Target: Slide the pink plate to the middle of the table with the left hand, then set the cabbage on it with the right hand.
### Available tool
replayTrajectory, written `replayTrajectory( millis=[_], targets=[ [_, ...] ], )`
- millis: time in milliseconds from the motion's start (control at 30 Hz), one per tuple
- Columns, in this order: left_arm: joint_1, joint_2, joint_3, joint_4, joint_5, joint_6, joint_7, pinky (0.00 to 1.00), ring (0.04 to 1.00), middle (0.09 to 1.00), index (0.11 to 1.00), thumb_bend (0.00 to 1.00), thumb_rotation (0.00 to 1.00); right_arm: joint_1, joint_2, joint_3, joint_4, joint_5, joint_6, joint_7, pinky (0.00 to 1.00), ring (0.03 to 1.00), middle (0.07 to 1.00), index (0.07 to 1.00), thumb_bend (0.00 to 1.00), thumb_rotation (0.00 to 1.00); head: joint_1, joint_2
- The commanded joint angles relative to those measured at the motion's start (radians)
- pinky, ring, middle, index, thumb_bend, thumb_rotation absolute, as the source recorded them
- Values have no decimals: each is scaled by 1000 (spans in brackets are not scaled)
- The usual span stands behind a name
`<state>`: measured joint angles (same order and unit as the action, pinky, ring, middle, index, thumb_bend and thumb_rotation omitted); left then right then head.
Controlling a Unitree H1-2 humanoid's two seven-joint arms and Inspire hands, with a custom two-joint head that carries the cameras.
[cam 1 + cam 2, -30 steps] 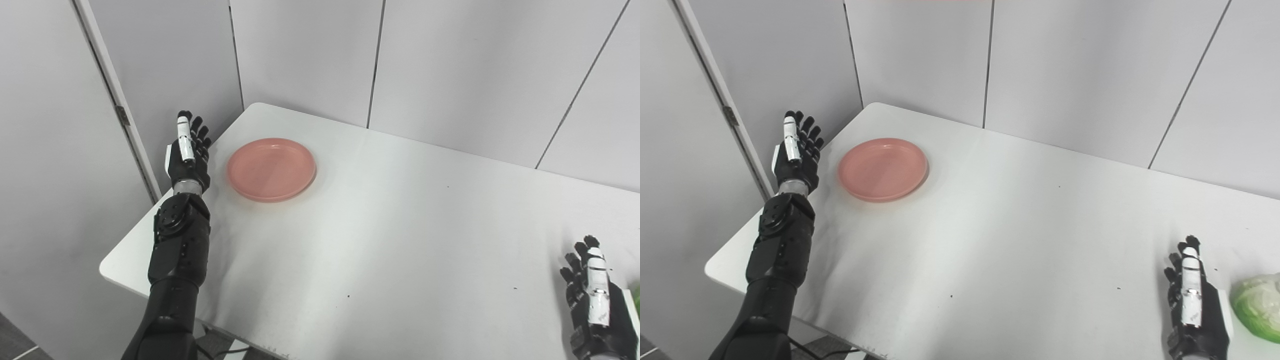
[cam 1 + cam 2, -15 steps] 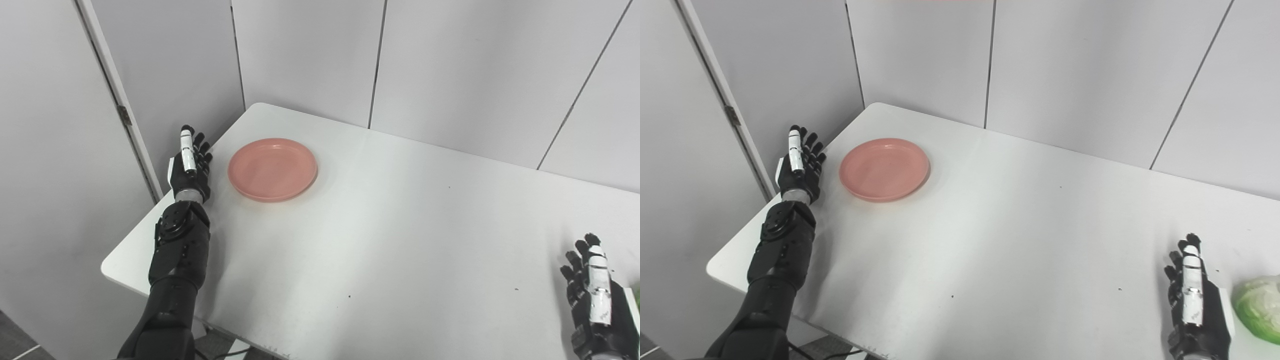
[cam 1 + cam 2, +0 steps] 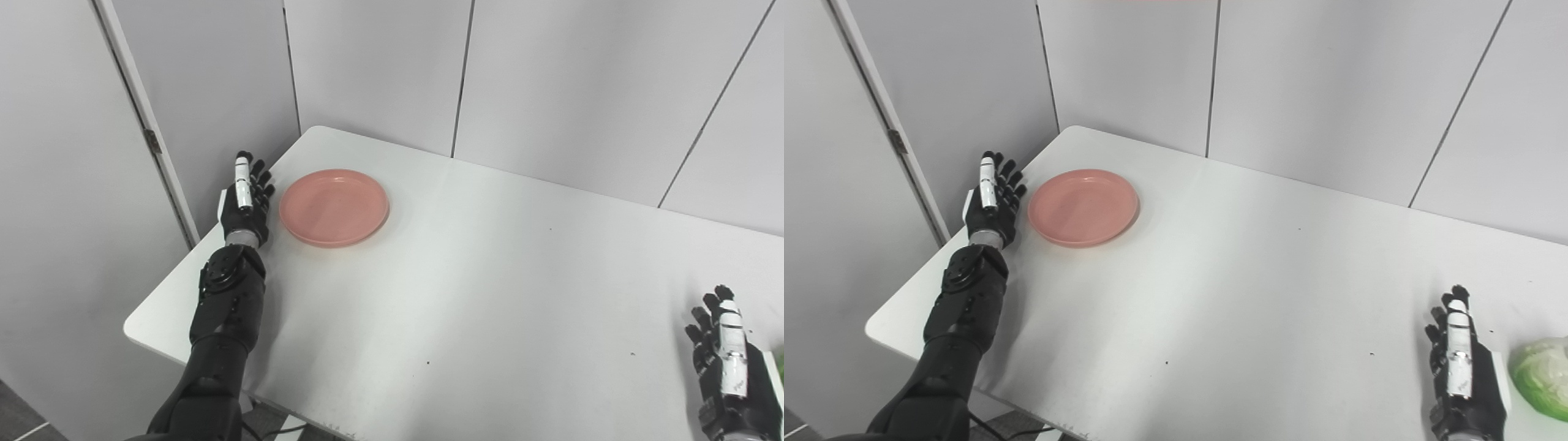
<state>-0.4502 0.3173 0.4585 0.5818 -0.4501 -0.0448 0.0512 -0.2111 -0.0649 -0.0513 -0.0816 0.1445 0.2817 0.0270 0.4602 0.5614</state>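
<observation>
While my left hand (image 3: pixel 245 205) stands just left of the pink plate (image 3: pixel 334 207), fingers spread, nothing is held.
My right hand (image 3: pixel 1464 383), fingers apart, waits beside the cabbage (image 3: pixel 1540 376) at the near right.

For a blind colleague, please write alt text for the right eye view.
The open left hand sits just left of a pink plate on a white table. The open right hand rests beside a cabbage.

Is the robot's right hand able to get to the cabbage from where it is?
Probably yes. The right hand is open beside the cabbage, with only bare table between them.
</observation>
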Motion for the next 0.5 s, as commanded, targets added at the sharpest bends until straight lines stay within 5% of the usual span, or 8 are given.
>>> replayTrajectory(
  millis=[0, 467],
  targets=[
    [-31, 9, -8, -14, 0, -2, -22, 976, 968, 962, 956, 409, 1000, -27, 4, 1, -33, 0, -9, 5, 1000, 1000, 1000, 1000, 106, 1000, -3, 2],
    [-62, -44, -92, 36, 33, 5, -55, 950, 948, 941, 933, 402, 1000, -26, 10, 5, -30, 3, -15, 10, 1000, 1000, 1000, 1000, 112, 1000, -18, 2]
  ],
)
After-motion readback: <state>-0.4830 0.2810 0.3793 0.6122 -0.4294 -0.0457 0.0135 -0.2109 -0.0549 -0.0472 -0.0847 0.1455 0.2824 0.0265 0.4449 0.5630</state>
